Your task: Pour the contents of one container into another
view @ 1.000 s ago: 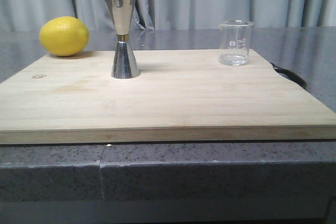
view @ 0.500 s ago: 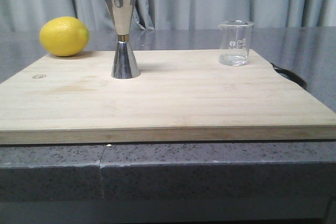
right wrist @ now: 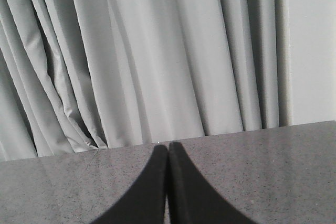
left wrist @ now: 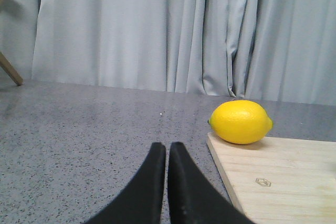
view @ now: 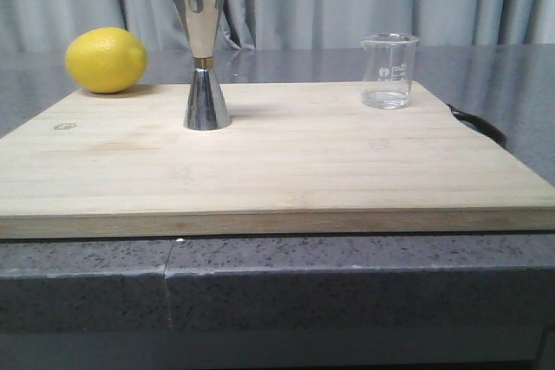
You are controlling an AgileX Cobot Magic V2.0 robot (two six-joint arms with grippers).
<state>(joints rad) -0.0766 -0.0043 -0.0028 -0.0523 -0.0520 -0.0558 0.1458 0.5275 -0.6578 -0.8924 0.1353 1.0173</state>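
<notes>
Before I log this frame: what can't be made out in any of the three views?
- Beaker, front view: markings too small to read; contents unclear through clear glass.
- Jigger, front view: inside of the top cup hidden by its own wall.
- Dark object, front view: mostly behind the cutting board.
- Both arms: outside the front view.

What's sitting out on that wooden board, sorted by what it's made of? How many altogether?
Fruit: 1, the lemon
Metal: 1, the steel jigger
Glass: 1, the clear beaker
Total: 3, all standing on the wooden board
</notes>
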